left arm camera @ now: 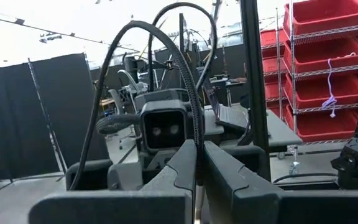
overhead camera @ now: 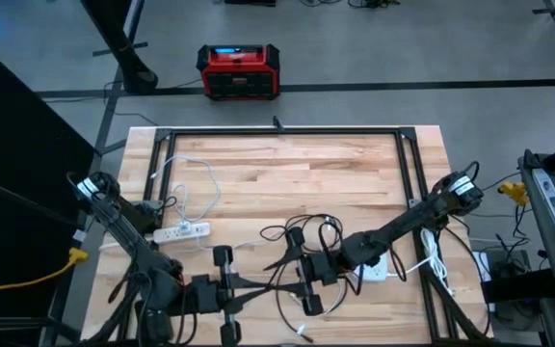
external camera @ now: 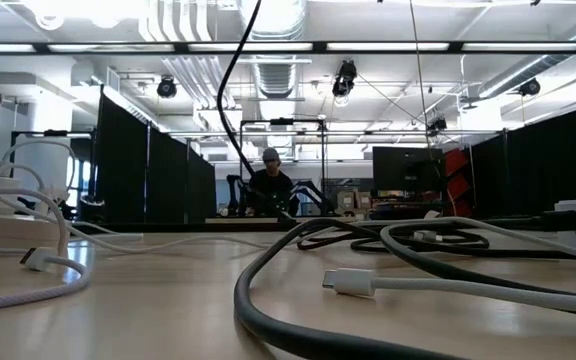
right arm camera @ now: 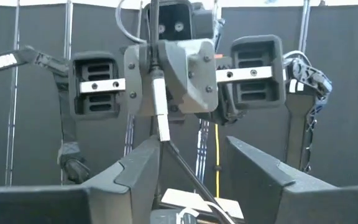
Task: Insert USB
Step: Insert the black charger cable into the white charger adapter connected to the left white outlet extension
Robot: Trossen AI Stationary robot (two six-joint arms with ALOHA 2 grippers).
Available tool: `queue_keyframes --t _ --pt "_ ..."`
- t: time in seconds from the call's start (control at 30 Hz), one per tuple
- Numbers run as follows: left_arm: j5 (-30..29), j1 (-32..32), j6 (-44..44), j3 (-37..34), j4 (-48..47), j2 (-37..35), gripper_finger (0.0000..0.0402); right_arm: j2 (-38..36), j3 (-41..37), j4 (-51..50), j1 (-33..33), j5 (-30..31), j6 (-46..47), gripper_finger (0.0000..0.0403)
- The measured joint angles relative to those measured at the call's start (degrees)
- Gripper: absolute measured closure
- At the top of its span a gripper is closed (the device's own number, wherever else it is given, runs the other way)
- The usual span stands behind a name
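Insertion looks unfinished: left gripper (left arm camera: 199, 163), fingers pressed together, pinches the black cable (left arm camera: 188, 93) facing the right gripper (right arm camera: 191, 158), whose fingers are spread beside its white-tipped end (right arm camera: 161, 127).

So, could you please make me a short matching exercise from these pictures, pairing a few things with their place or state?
Things:
1. power strip
2. red box
3. left hand
4. right hand

Place or state:
A. on the floor beyond the table
B. shut on a thin black cable
C. open
D. on the table, left side in the high view

Pairs: 1-D, 2-A, 3-B, 4-C
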Motion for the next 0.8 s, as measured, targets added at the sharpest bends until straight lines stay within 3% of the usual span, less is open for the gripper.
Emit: queue_keyframes --t 0.33,0.6,0.8 --pt "-2.5 -0.5 -0.1 0.0 -2.3 -0.1 0.0399 -0.2 -0.1 -0.4 1.6 -0.1 -2.3 0.0393" --pt "-6.6 -2.0 -0.9 -0.1 -5.6 -0.4 0.04 -2.0 -0.1 -6.3 2.7 3.2 -3.0 0.0399" --pt "-6.8 -1.9 -8.2 -0.1 -11.0 -0.7 0.0391 -2.1 -0.1 -8.6 2.7 4.1 -2.5 0.04"
